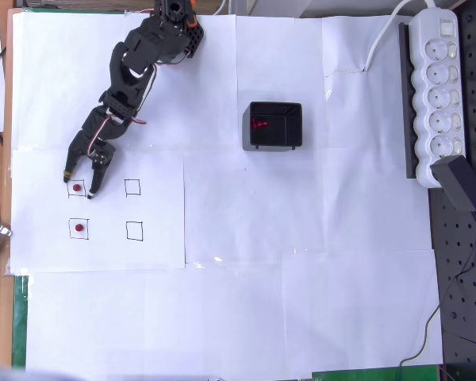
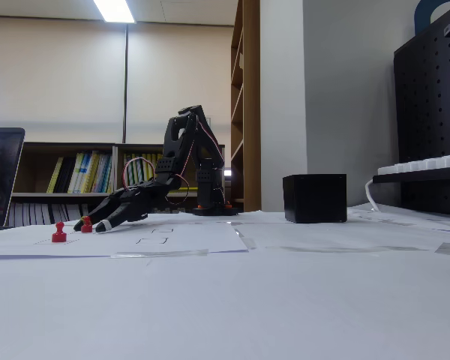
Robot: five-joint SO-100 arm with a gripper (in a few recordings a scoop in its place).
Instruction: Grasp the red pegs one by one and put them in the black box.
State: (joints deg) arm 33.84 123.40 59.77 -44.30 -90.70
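Gripper is down low at the paper, fingers spread wide w/ nothing pinched; in overhead view one tip sits at approx the left edge of the upper-left printed square, the other at its right edge. Red peg stands upright inside that square, right between the tips; can't tell if either finger touches it. Fixed view shows the gripper angled down w/ tips at table level and the same peg at the fingertips.

Second red peg is just below the gripper in overhead view, in the lower-left square, apart from the fingers; fixed view has it just left of the tips.

Two squares to the right of the gripper hold no peg.

Black box is well apart, up and to the right of the gripper in overhead view, w/ red pegs lying inside near its left wall; exact count hard to tell.
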